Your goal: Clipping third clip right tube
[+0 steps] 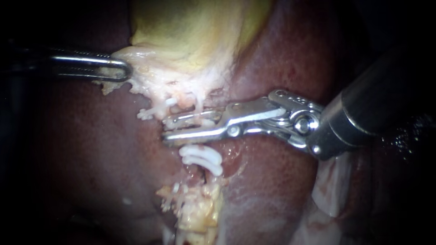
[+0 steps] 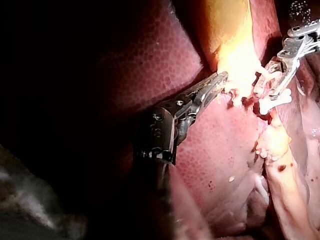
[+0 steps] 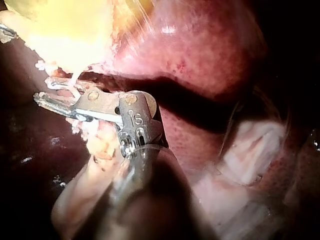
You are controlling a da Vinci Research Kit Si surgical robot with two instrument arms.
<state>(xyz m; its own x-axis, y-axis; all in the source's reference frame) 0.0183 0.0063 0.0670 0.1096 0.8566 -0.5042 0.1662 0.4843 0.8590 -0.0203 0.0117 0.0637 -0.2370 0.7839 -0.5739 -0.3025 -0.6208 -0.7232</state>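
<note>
My right instrument [image 1: 165, 130] comes in from the right, and its long jaws lie across a thin pale tube [image 1: 198, 103] just below the gallbladder [image 1: 190, 36]. The jaws stand close together on a white clip [image 1: 205, 122] that sits around the tube. Two more white clips [image 1: 202, 159] lie side by side right under the jaws. Another white clip [image 1: 154, 109] shows just left of the tube. My left instrument [image 1: 125, 71] is shut on the gallbladder's pale lower edge. The left wrist view shows my left instrument [image 2: 222, 79] gripping there, with my right instrument [image 2: 267, 92] beside it.
Dark red liver [image 1: 91, 149] surrounds the site on both sides. A yellow fatty lump [image 1: 195, 208] hangs below the two clips. Pale membrane [image 1: 331, 190] lies under the right instrument's shaft. In the right wrist view, my right instrument [image 3: 42, 91] lies under the yellow gallbladder [image 3: 70, 30].
</note>
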